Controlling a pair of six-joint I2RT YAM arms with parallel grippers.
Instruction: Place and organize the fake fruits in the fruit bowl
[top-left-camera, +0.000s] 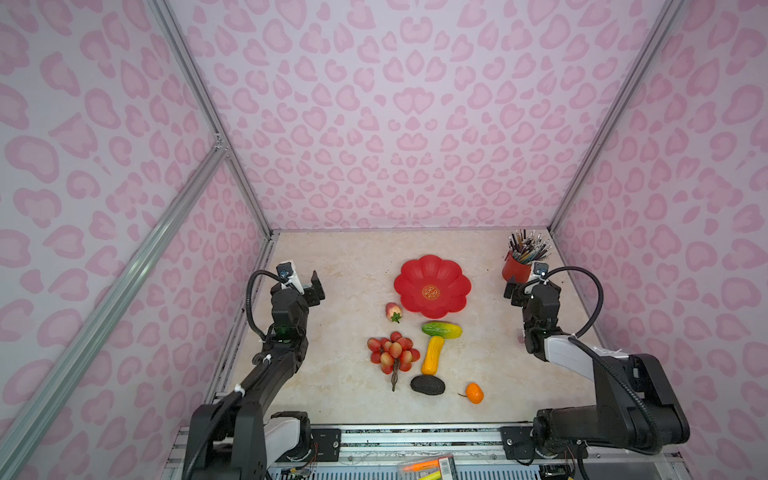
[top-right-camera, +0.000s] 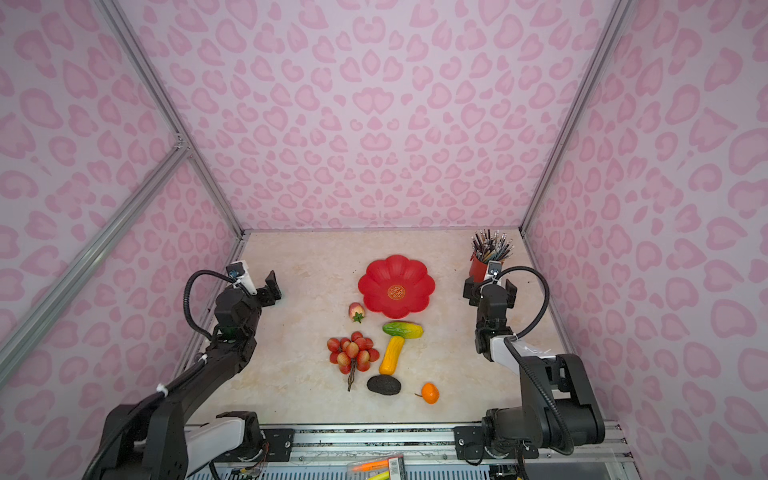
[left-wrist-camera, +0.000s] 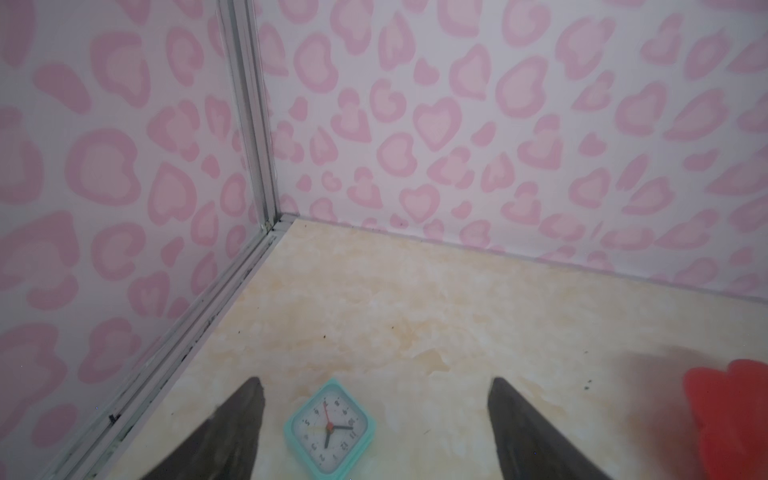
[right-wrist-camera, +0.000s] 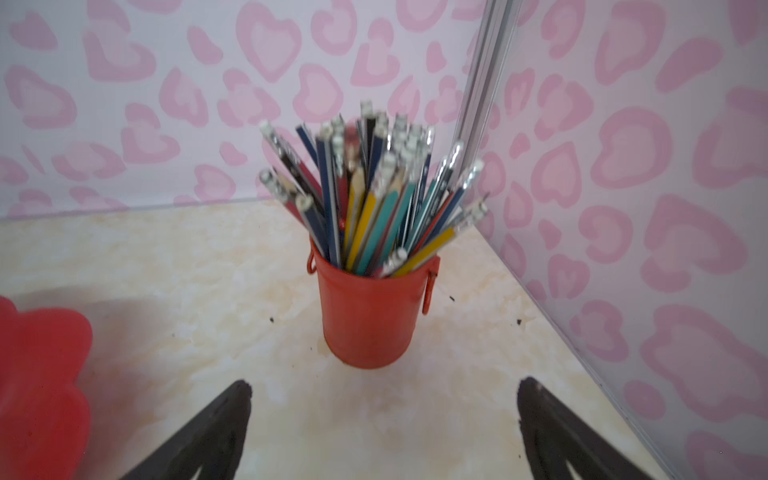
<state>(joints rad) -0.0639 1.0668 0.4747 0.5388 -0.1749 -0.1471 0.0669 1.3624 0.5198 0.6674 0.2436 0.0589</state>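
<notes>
Red fruit bowl (top-left-camera: 432, 286) empty, between left tool (left-wrist-camera: 374, 380) and right tool (right-wrist-camera: 385, 382), both wide, holding nothing. Fake fruits (top-left-camera: 392, 353) on desk (top-left-camera: 332, 374) behind tools. First pick pending: left tool needs retreat toward fruits (top-left-camera: 393, 311).

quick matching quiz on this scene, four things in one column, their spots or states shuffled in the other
1 strawberry
2 small orange
3 pencil cup
4 fruit bowl

a far right corner
b empty, in the middle
c beside the fruit bowl's front-left rim
d right of the black-green lump

Pairs: 1-c, 2-d, 3-a, 4-b
</notes>
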